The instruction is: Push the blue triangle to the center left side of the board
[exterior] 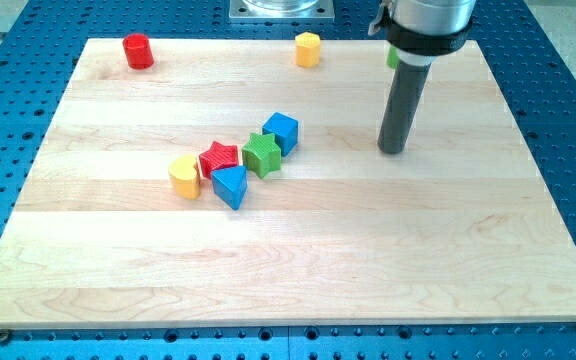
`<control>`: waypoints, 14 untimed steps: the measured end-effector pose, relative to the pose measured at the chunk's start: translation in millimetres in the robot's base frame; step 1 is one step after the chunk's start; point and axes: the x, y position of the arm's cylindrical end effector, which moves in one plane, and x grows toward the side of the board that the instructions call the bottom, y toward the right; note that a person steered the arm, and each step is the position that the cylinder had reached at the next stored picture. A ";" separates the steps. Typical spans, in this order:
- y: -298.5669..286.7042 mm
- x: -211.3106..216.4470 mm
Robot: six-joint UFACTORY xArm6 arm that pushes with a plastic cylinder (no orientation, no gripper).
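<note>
blue triangle mid-tabletop, touching red star, yellow block at its left | green star, blue cube up-right | my tip well right of cluster | no claw on rod, state not applicable
</note>
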 end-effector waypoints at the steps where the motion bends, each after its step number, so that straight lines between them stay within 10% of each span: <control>1: -8.5 16.0; 6: -32.1 60.1; 8: -167.6 78.8; 10: -220.4 5.1; 14: -256.0 99.5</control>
